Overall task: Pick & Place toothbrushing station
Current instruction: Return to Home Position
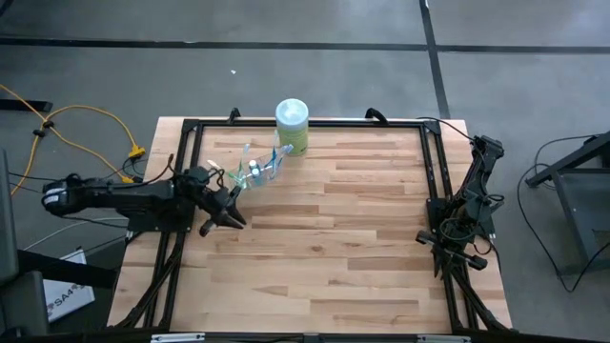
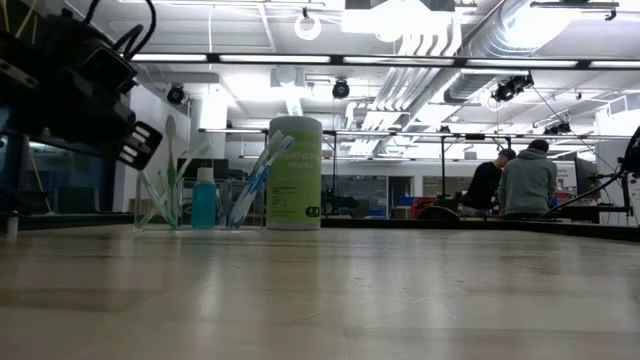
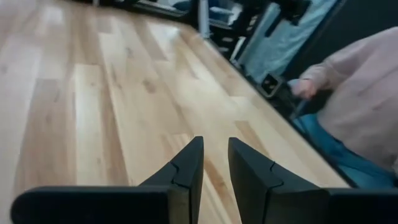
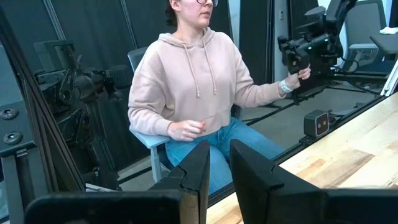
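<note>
a robotics lab set up in an open industrial hall. a butcher-block table [image 1: 334,238] boxed in by a black metal frame [image 1: 305,124] stands on bare concrete floor [image 1: 286,57], with a dark robot arm [image 1: 124,195] mounted at each side and yellow cable [image 1: 86,119] trailing across the floor. overhead run exposed ducts [image 2: 480,40] and strip lights [image 2: 300,60]. two people [image 2: 520,180] sit at benches far behind. beside the table a seated person in a hoodie [image 4: 193,81] grips the handle of another jointed arm [image 4: 305,43].
</note>
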